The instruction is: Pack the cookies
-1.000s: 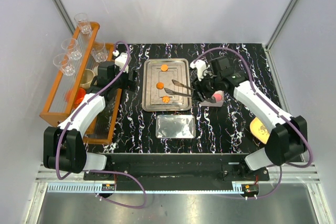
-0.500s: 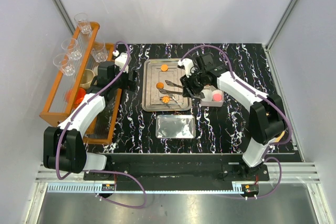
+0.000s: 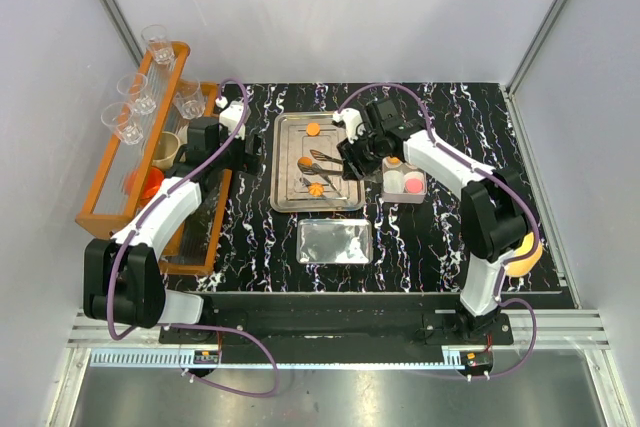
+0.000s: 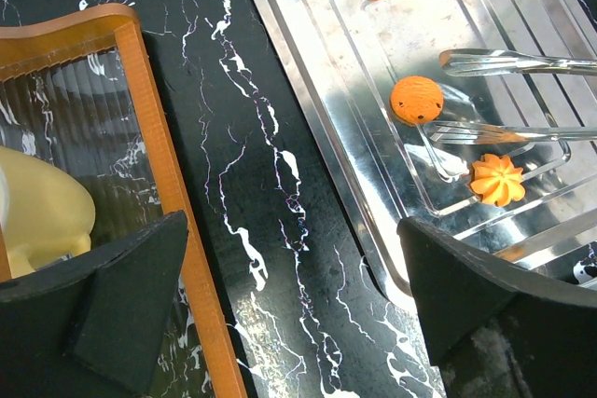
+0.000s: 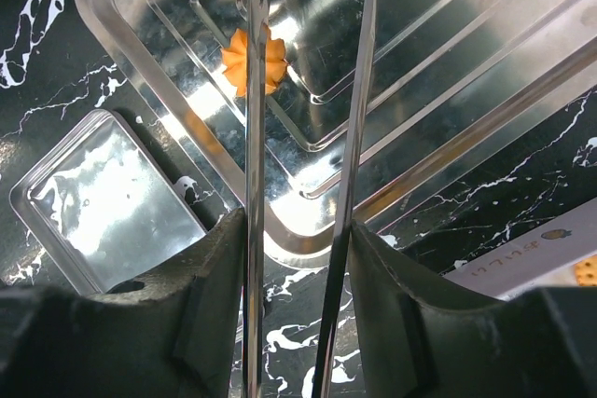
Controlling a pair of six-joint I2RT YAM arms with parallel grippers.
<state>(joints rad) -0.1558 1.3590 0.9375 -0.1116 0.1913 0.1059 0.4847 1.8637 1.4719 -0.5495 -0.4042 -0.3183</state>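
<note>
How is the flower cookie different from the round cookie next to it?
The round cookie is smooth-edged with dark specks; the flower cookie is ridged like petals, with no specks. The round cookie sits right at the tongs' tips; the flower cookie lies beside one arm. Both are orange, on the metal tray.

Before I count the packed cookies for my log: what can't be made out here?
- Small box: cookies inside too small to count, top view; cut by the right edge, right wrist view.
- Yellow lump: top view, partly behind the right arm.
- Orange object: top view, partly behind the left arm.
</note>
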